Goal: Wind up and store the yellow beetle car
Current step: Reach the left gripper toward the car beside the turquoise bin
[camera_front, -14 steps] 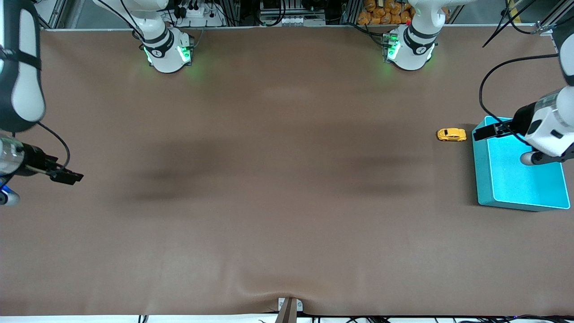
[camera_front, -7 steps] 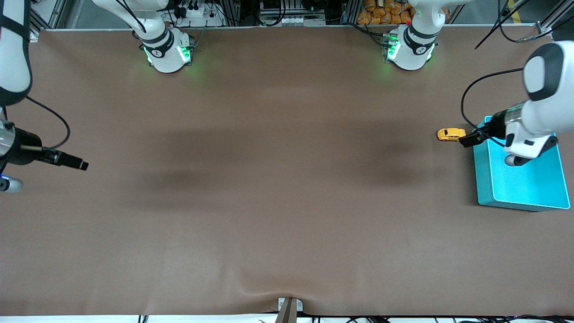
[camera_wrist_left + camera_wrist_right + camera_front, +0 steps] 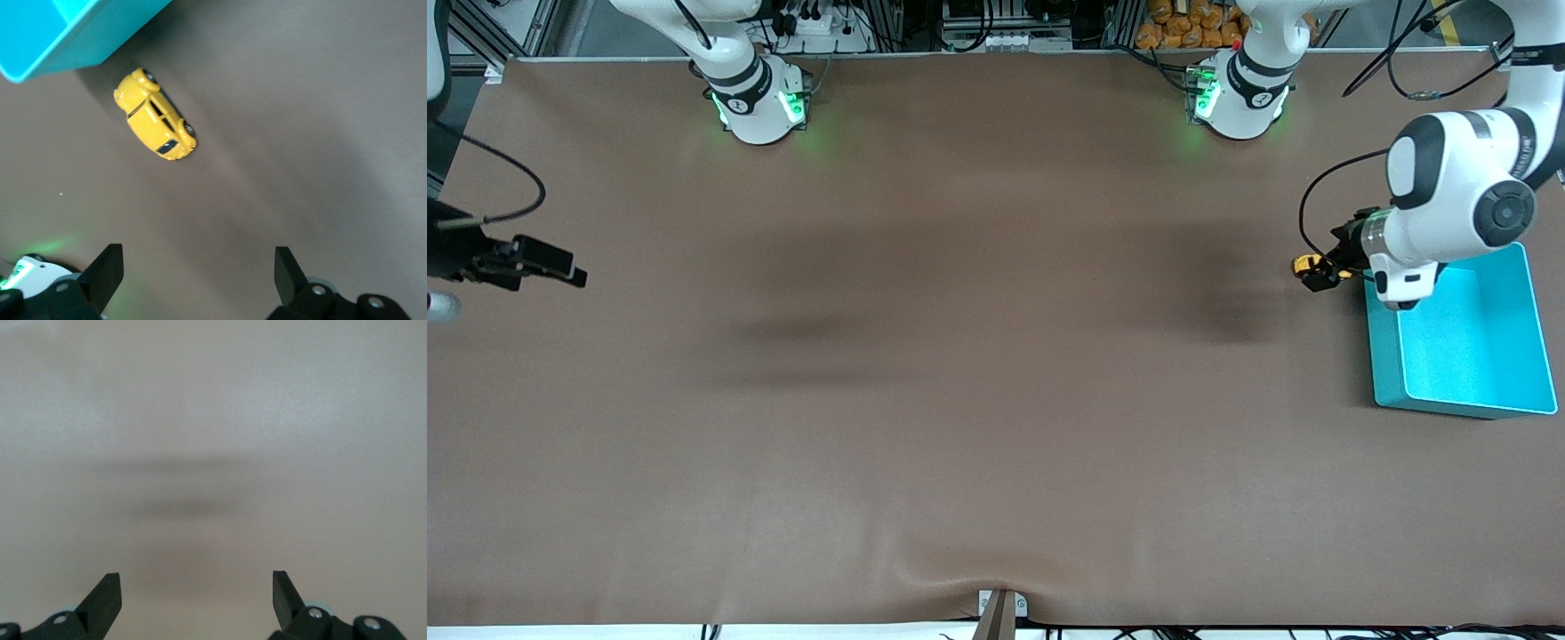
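Note:
The yellow beetle car (image 3: 1305, 263) (image 3: 155, 115) stands on the brown table beside the corner of the turquoise bin (image 3: 1383, 356) (image 3: 67, 33). My left gripper (image 3: 1323, 272) (image 3: 198, 273) hangs high over the car and hides most of it in the front view. Its fingers (image 3: 107, 273) are spread open with nothing between them, and the car lies clear of them. My right gripper (image 3: 551, 262) (image 3: 195, 590) waits open and empty over bare table at the right arm's end.
The bin is empty inside and sits at the left arm's end of the table. The two arm bases (image 3: 760, 102) (image 3: 1240, 98) stand along the table's top edge. A black cable (image 3: 1307, 209) loops from the left wrist above the car.
The left arm has swung off the bin and brought its open gripper over the car. The right gripper has drifted a little toward the bases' edge of the table.

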You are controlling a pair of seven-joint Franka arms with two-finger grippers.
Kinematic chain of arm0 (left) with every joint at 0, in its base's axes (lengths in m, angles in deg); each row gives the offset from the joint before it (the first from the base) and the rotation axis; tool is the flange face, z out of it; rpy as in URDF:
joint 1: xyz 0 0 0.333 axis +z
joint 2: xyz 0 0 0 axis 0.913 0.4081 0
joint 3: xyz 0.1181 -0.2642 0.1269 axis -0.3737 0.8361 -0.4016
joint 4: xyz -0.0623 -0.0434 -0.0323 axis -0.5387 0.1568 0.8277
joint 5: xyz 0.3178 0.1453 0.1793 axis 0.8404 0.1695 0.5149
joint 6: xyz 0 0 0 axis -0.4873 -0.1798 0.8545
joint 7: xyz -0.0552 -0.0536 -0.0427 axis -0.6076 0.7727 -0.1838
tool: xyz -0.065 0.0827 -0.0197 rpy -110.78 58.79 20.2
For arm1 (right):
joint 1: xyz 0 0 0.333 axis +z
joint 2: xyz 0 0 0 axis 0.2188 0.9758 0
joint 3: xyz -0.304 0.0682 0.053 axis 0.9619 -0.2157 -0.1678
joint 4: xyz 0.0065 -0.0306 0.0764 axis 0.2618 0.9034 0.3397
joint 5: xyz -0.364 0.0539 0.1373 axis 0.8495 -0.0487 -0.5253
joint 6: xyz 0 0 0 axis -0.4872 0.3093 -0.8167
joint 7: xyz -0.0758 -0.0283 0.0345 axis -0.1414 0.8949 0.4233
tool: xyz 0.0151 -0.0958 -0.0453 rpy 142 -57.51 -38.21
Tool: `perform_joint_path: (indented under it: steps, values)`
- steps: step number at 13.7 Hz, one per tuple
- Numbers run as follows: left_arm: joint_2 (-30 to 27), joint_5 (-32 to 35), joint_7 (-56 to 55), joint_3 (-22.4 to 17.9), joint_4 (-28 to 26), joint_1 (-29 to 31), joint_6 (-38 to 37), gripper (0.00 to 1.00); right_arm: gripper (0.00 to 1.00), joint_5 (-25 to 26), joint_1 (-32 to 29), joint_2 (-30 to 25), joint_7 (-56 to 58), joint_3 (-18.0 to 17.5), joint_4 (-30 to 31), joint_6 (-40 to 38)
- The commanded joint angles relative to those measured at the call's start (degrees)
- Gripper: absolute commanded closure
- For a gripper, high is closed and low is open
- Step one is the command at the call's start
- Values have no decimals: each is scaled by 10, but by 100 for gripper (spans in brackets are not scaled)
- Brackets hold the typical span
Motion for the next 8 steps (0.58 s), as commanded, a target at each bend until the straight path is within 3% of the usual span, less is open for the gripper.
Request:
perform_joint_path:
  steps: [1, 5, 8]
  values:
    - [-57, 6, -29, 7, -75, 50, 49, 0, 0, -4, 6, -48, 39, 4, 40, -5]
    - [-36, -15, -37, 7, -77, 144, 107, 0, 0, -3, 17, -68, 48, 8, 48, -20]
    - [1, -31, -37, 7, -76, 159, 134, 0, 0, 6, 19, -69, 46, 7, 51, -13]
